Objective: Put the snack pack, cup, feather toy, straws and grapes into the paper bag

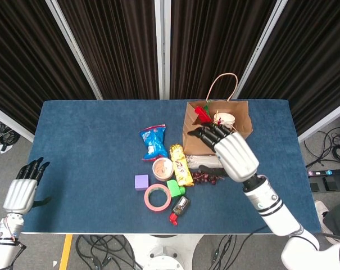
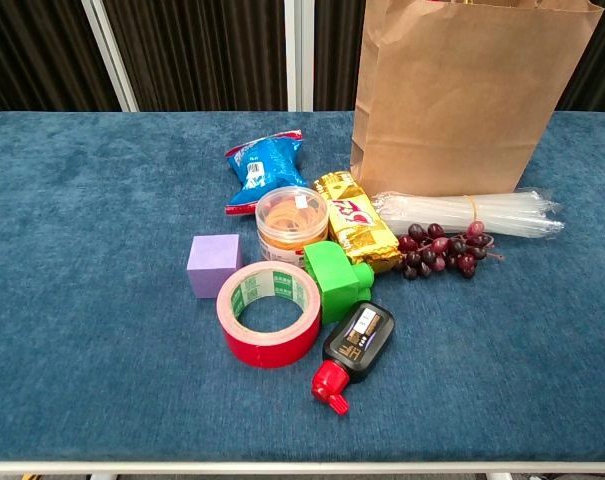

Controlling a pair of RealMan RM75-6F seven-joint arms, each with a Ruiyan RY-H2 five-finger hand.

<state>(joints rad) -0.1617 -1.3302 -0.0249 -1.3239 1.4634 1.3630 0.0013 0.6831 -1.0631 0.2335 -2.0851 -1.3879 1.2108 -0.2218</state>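
The brown paper bag (image 1: 244, 125) (image 2: 472, 90) stands upright at the back right. In the head view a white cup (image 1: 226, 118) and the red feather toy (image 1: 201, 113) show inside it. In front of the bag lie the wrapped straws (image 1: 199, 162) (image 2: 472, 212) and the dark grapes (image 1: 206, 179) (image 2: 442, 250). A blue snack pack (image 1: 153, 140) (image 2: 265, 165) and a yellow snack pack (image 1: 181, 164) (image 2: 354, 222) lie to their left. My right hand (image 1: 226, 147) hovers over the bag's front and the straws, fingers spread, holding nothing. My left hand (image 1: 23, 188) hangs off the table's left edge, empty.
Near the front lie a round tub of rubber bands (image 2: 290, 220), a purple cube (image 2: 214, 267), a red tape roll (image 2: 269, 312), a green block (image 2: 337, 280) and a black bottle with a red cap (image 2: 354, 345). The blue table's edge (image 2: 302, 460) runs close in front.
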